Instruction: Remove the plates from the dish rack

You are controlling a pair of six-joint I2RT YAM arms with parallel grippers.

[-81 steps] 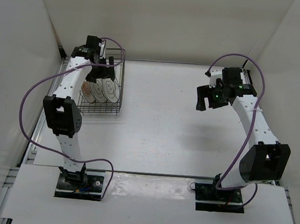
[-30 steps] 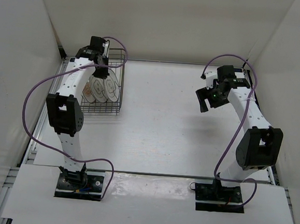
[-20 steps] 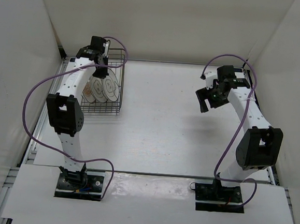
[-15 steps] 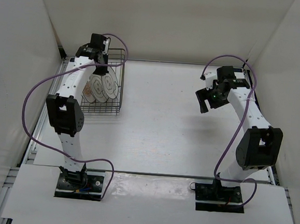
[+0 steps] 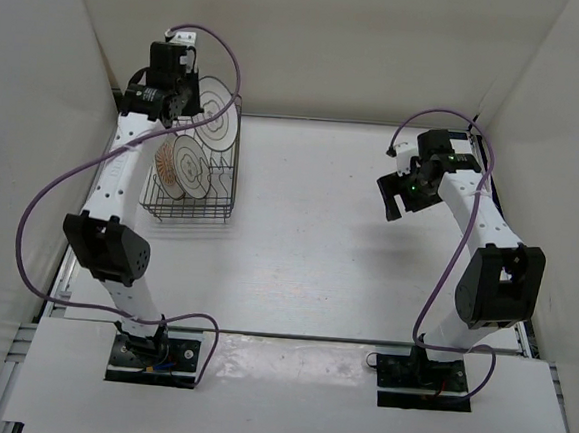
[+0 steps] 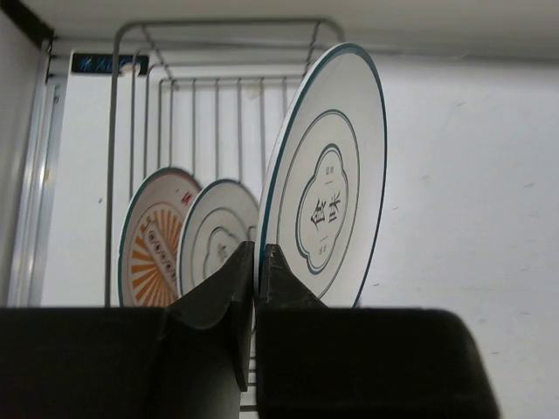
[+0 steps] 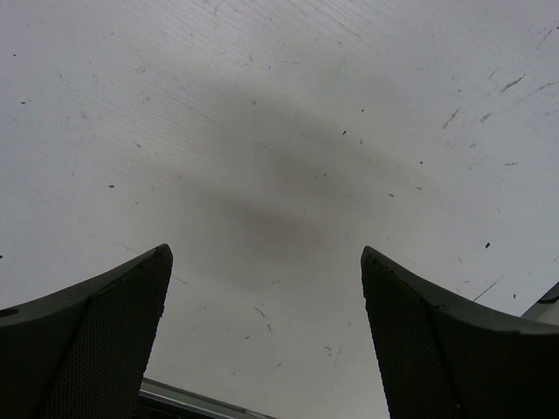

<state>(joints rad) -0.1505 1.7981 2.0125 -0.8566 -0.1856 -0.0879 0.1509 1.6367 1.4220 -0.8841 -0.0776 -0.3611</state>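
My left gripper point(image 6: 258, 251) is shut on the lower rim of a white plate point(image 6: 332, 192) with grey rings, and the plate stands upright on edge. From above, that plate point(image 5: 215, 110) hangs over the far end of the dark wire dish rack point(image 5: 226, 196), held by the left gripper point(image 5: 183, 103). Two plates stand upright in the rack: an orange sunburst one point(image 6: 147, 249) and a grey-ringed one point(image 6: 214, 236), seen from above as the sunburst plate point(image 5: 165, 170) and the ringed plate point(image 5: 193, 161). My right gripper point(image 5: 395, 197) hovers open over bare table, far to the right, its fingers point(image 7: 105, 314) wide apart.
The rack's wire frame point(image 6: 218, 83) sits in the far left corner, close to the white side wall point(image 5: 37, 106) and back wall. A purple cable point(image 5: 44, 207) loops beside the left arm. The white table point(image 5: 308, 238) lies between the two arms.
The left gripper closed on the ringed plate's rim and rose, lifting the plate up out of the rack. The right arm has moved down slightly.
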